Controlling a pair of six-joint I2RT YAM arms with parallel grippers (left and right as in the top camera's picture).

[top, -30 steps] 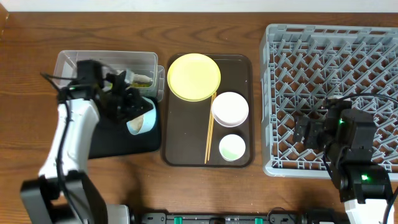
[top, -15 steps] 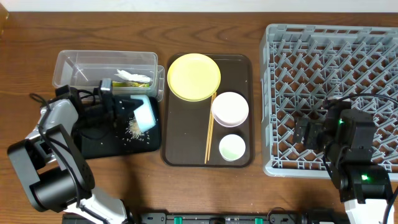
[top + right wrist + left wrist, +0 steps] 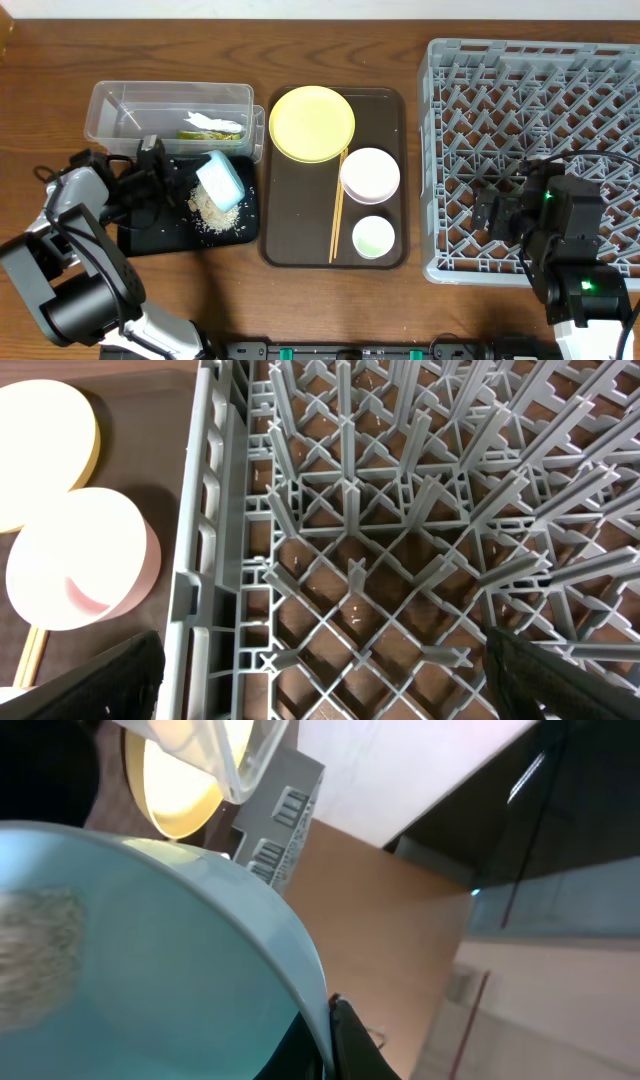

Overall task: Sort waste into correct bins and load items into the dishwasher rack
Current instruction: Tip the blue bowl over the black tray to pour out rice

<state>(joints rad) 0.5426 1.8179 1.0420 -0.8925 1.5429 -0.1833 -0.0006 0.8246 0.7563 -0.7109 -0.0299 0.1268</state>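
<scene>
At the far left the left gripper [image 3: 195, 178] is pinching the rim of the light blue bowl [image 3: 221, 180] and holding it tipped on edge over the shallow black tray [image 3: 150, 235]. Just behind it, the clear tub [image 3: 100, 100] is already holding the yellow-green wrapper [image 3: 200, 133] and the crumpled paper scrap [image 3: 213, 121].

What has changed is the rice [image 3: 212, 206]. A second ago the bowl was being carried low beside the tub with no grains showing on the tray; half a second ago only a thin scatter was lying there. Now a proper heap is sitting on the black tray just under the bowl's mouth, so the waste sorting is looking nearly finished. In the left wrist view a pale grainy patch is still clinging inside the bowl, which suggests that a little more shaking may be needed before it goes to the rack.

In the middle, the brown serving tray [image 3: 295, 220] is carrying the yellow plate [image 3: 312, 122], the chopsticks [image 3: 338, 205], the pinkish-white bowl [image 3: 370, 175] and the green cup [image 3: 373, 237] – all still waiting to be loaded.

On the right, the grey dishwasher rack [image 3: 520, 90] is standing with nothing in it that I can see, and the right gripper [image 3: 320, 680] is hanging over its near-left corner with fingers spread wide, exactly as it was a second ago.
</scene>
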